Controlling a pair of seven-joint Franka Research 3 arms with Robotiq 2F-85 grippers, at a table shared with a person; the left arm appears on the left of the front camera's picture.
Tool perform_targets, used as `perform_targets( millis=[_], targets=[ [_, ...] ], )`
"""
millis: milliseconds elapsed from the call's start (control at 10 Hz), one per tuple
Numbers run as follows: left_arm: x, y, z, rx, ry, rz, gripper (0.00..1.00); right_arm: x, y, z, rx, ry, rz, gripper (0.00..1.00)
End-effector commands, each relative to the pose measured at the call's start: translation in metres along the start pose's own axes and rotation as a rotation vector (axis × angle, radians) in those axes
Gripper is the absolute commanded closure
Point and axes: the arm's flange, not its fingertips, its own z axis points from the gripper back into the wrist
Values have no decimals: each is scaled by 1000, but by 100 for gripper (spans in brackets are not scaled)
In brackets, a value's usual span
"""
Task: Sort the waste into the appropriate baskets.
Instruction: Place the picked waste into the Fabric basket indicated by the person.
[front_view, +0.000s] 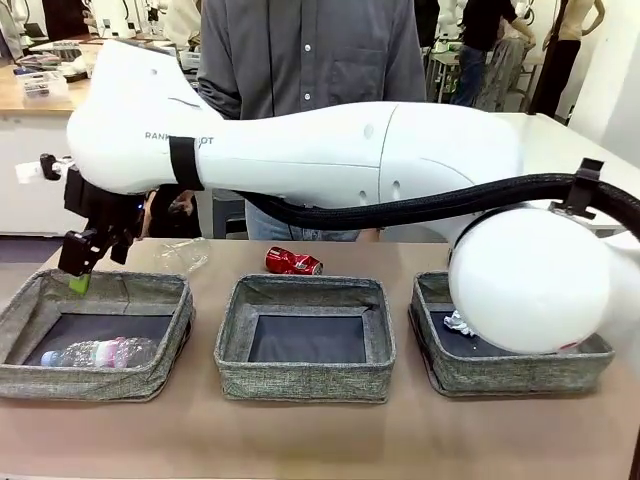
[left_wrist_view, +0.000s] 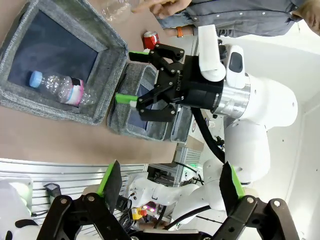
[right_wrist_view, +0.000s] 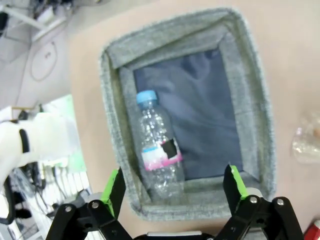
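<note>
My right gripper (front_view: 85, 265) hangs open and holds nothing, just above the far rim of the left basket (front_view: 30, 300). A clear bottle (front_view: 100, 352) with a blue cap and a pink label lies in that basket. The right wrist view looks straight down on the bottle (right_wrist_view: 157, 150) between my open right gripper (right_wrist_view: 175, 186) fingers. A crushed red can (front_view: 292, 262) lies on the table behind the middle basket (front_view: 305, 290). A second clear bottle (front_view: 182, 256) lies behind the left basket. A crumpled wad (front_view: 458, 324) sits in the right basket (front_view: 430, 290). My left gripper (left_wrist_view: 170, 182) is open, well away from the baskets.
A person in a grey shirt (front_view: 310, 50) stands at the far side of the table, with a hand (left_wrist_view: 167, 7) near the loose bottle (left_wrist_view: 116, 9). My right arm (front_view: 350, 150) spans the table from right to left, and its elbow covers part of the right basket.
</note>
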Motion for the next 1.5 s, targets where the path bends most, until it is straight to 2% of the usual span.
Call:
perform_targets(
  millis=[0, 100, 200, 300, 400, 600, 700, 800, 900, 1200, 1300, 1400],
  targets=[
    [3, -1, 1, -14, -9, -16, 0, -37, 0, 42, 20, 38, -128, 0],
    [3, -1, 1, -14, -9, -16, 0, -76, 4, 74, 65, 33, -226, 0],
    [3, -1, 1, -14, -9, -16, 0, -124, 15, 104, 98, -38, -359, 0],
    [3, -1, 1, -14, -9, -16, 0, -171, 29, 127, 95, -148, -422, 0],
    [3, -1, 1, -14, -9, -16, 0, -214, 44, 142, 67, -231, -470, 0],
    [3, -1, 1, -14, -9, -16, 0, -267, 64, 151, 32, -315, -584, 0],
    [3, -1, 1, -14, -9, -16, 0, -273, 71, 152, -2, -352, -594, 0],
    [3, -1, 1, -14, -9, -16, 0, -263, 69, 148, -54, -282, -639, 0],
    [3, -1, 1, -14, -9, -16, 0, -165, 6, 170, 35, -291, -639, 0],
    [3, -1, 1, -14, -9, -16, 0, -165, 6, 170, 35, -291, -639, 0],
    [1, 1, 0, 0, -1, -1, 0, -189, 19, 167, 9, -305, -643, 0],
    [2, -11, -14, -71, 121, -83, 0, -201, 12, 173, 31, -290, -711, 0]
  ],
)
